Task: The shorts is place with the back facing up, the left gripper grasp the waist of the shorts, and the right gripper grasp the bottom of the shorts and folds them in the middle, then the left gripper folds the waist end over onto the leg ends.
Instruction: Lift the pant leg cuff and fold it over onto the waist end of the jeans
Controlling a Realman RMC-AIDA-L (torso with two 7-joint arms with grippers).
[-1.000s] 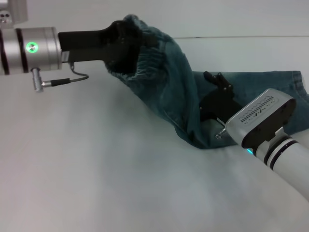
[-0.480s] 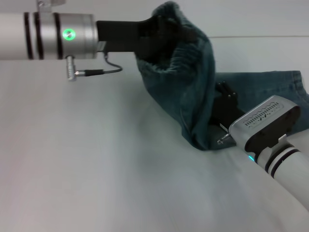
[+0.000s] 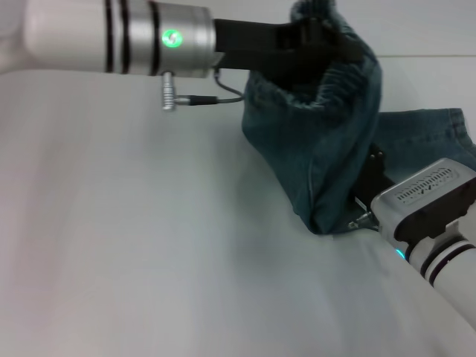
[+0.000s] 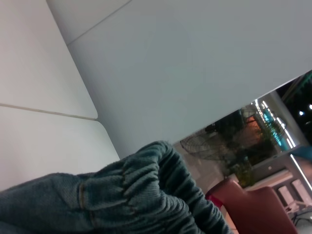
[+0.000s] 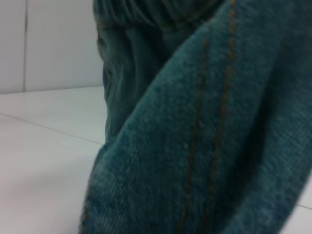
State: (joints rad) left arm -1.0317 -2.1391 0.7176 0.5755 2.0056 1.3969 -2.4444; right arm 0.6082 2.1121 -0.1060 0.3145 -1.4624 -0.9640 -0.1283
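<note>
Carried further right since a second ago: shorts [image 3: 327, 141], waistband hoisted above the worktop [image 3: 149, 245] by the left pincer [image 3: 327, 56], clamped on the elastic for folding onto the legs. Pinning the fold, low beside it: right pincer [image 3: 370, 182], grip hidden. No containers.

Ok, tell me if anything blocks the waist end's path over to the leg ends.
One thing does: the right hand sits on the shorts at the fold, between the waist end lifted by the left hand and the leg ends lying flat on the table. Nothing else intervenes.
</note>
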